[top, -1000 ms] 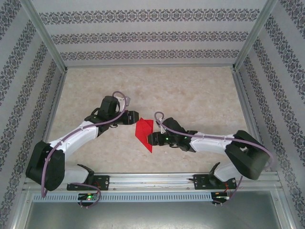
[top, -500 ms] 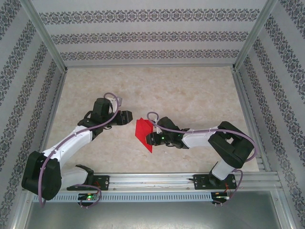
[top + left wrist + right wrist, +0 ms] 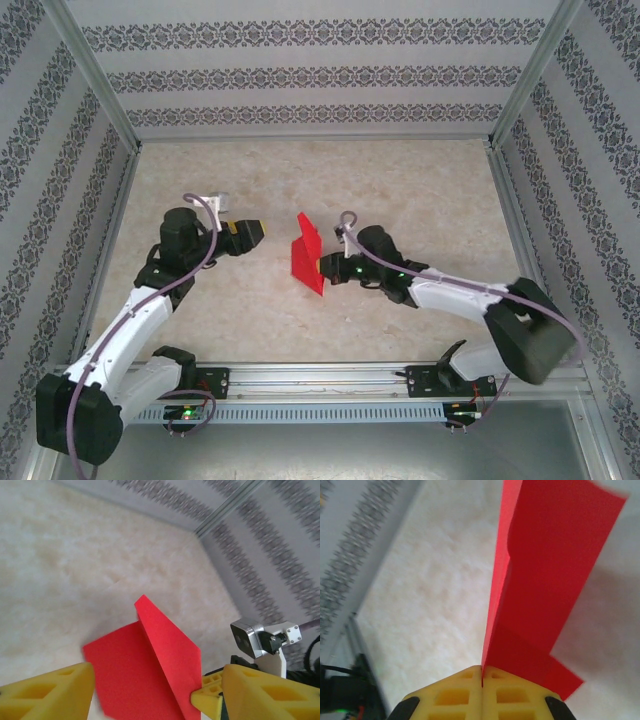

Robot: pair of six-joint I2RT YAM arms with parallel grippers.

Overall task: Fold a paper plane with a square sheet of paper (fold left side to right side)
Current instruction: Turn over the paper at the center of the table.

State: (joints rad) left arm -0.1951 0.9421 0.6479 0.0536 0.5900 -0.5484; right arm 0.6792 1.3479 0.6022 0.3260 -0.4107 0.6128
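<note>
Paper [image 3: 307, 262], red and creased, stands up midway between the left and right edges of the table [image 3: 400, 190]. I see my right gripper [image 3: 322, 268] pinching it tight. My left gripper [image 3: 255, 232] hangs nearby, its jaws wide apart, holding nothing.

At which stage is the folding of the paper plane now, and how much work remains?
Done: the red sheet of paper is already creased into a smaller, layered shape. In hand: the right gripper is shut on its edge and holds it raised from the table; the left gripper is open, apart from it. Left: it is not yet a narrow pointed dart, so more folds probably remain.
</note>
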